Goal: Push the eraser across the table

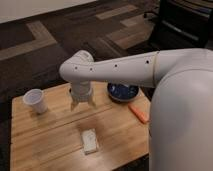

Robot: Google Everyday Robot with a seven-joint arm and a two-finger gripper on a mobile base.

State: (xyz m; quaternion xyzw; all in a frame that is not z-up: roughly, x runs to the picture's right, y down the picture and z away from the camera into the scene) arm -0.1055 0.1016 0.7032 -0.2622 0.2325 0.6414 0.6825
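Gripper (83,105) pointing straight down over the table (45,137), well clear of the boards, not touching them. It sits toward the far edge of the table, roughly mid-width. Released or clenched: released, part open. White arm (120,70) comes in from the picture's right and bends down at the wrist into the gripper. Eraser: the white rectangular block on the camera side of the gripper, in plain view. White cup (35,100) stands upright to the picture-left of the gripper, apart from it, near the table's far left corner. Blue bowl (122,91) sits to the picture-right of the gripper, close by, partly covered by the arm. Orange stick (138,113) lies flat further right and a little nearer the camera, by the right edge. White rectangular block (90,140) lies flat on the camera side of the gripper, apart from it, almost directly in line below it.
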